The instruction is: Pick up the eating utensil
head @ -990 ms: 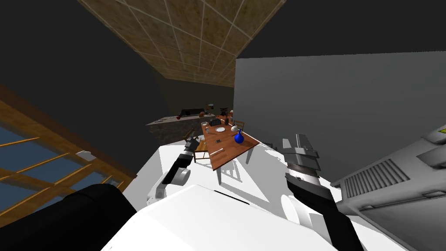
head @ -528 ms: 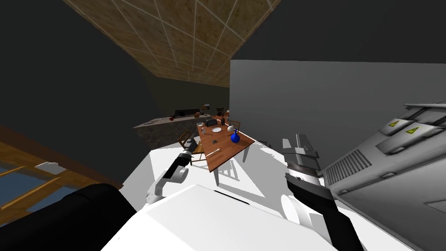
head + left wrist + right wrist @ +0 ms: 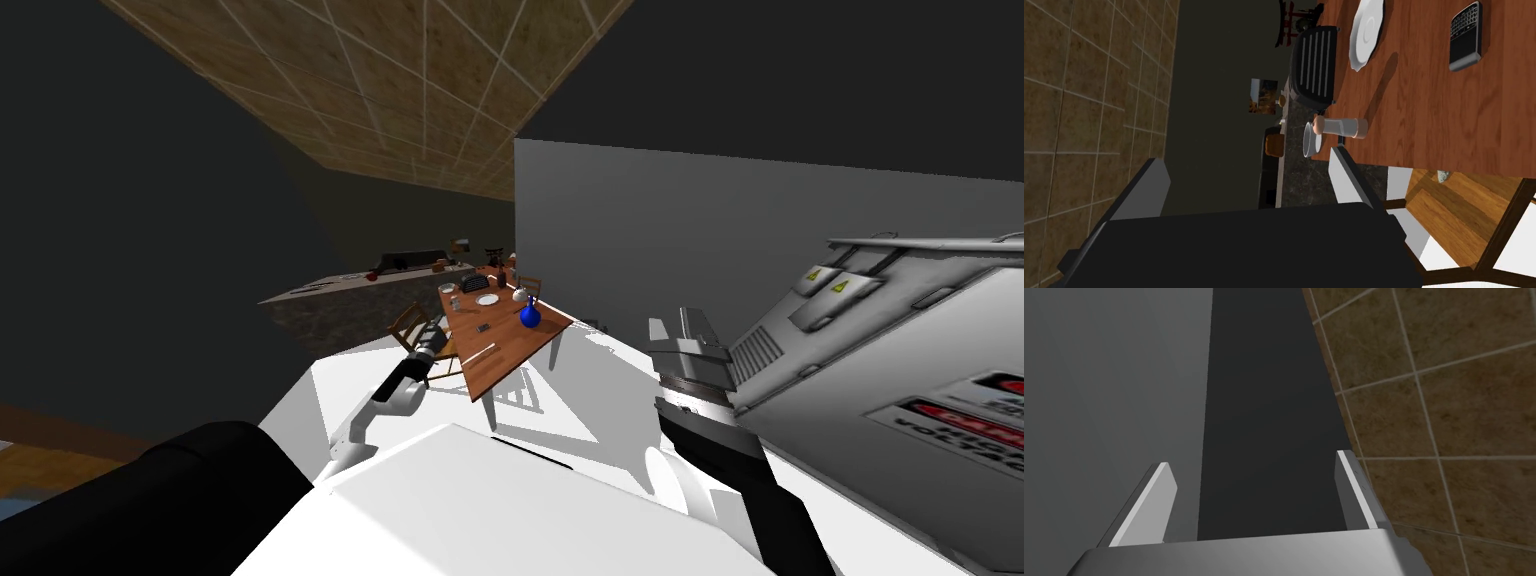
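A wooden table stands ahead of me, over a white floor. Near its front end lies the eating utensil, a thin pale strip. Behind it on the table are a dark phone, a blue vase, a white plate and a dark toaster. My left gripper is held out by the table's left side, short of the utensil. The left wrist view shows that gripper open and empty, facing the plate, phone and a pepper mill. My right gripper is raised at the right, open and empty.
A wooden chair stands at the table's left side, just by my left hand. A dark stone counter runs behind it. A grey wall lies past the table. A grey cabinet with warning labels is close on my right.
I have turned: the window at the left slid out of sight and the grey cabinet came in large at the right. My left arm has stretched further toward the table.
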Robot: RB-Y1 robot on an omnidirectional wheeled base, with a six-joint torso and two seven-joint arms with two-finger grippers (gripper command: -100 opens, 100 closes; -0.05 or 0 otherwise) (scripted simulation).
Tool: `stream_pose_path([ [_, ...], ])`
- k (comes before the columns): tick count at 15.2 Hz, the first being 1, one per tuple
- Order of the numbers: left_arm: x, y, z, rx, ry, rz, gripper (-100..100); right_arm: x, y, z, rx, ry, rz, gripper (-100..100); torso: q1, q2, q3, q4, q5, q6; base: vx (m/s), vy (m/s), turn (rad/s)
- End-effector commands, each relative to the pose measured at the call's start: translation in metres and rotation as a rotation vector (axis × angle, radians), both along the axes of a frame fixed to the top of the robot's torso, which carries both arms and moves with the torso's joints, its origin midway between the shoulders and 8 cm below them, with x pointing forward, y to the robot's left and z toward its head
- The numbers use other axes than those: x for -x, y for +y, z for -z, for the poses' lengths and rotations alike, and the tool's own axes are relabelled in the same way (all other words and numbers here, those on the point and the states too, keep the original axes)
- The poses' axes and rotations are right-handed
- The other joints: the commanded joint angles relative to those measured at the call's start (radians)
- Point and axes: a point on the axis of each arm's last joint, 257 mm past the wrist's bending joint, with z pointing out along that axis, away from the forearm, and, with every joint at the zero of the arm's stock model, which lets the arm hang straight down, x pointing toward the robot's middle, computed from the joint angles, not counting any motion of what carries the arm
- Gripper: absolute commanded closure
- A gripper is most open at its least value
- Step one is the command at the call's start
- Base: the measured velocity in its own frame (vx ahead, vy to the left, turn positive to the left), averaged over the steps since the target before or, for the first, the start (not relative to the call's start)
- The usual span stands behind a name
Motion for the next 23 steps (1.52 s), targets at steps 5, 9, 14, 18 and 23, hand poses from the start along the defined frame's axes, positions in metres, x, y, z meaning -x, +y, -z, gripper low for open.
stream_pose_path([
  [5,0.003,0.034,0.045,0.080,0.128,-0.062,-100,0.000,0.000,0.000,0.000,0.000,0.000,0,0.000,0.000,0.000,0.000,0.000,0.000,0.021,-0.008,-0.152],
  [9,0.014,0.069,0.079,0.169,0.217,-0.133,-100,0.000,0.000,0.000,0.000,0.000,0.000,0,0.000,0.000,0.000,0.000,0.000,0.000,0.027,-0.007,-0.151],
  [14,0.025,0.085,0.109,0.233,0.311,-0.181,-100,0.000,0.000,0.000,0.000,0.000,0.000,0,0.000,-0.001,0.000,0.000,0.000,0.000,0.027,-0.002,-0.175],
  [18,0.036,0.100,0.130,0.290,0.367,-0.223,-100,0.000,0.000,0.000,0.000,0.000,0.000,0,0.001,0.000,0.000,0.000,0.000,0.000,0.025,0.002,-0.105],
  [23,0.059,0.124,0.165,0.406,0.457,-0.304,-100,0.000,0.000,0.000,0.000,0.000,0.000,0,0.001,-0.001,0.000,0.000,0.000,0.000,0.029,0.001,-0.176],
])
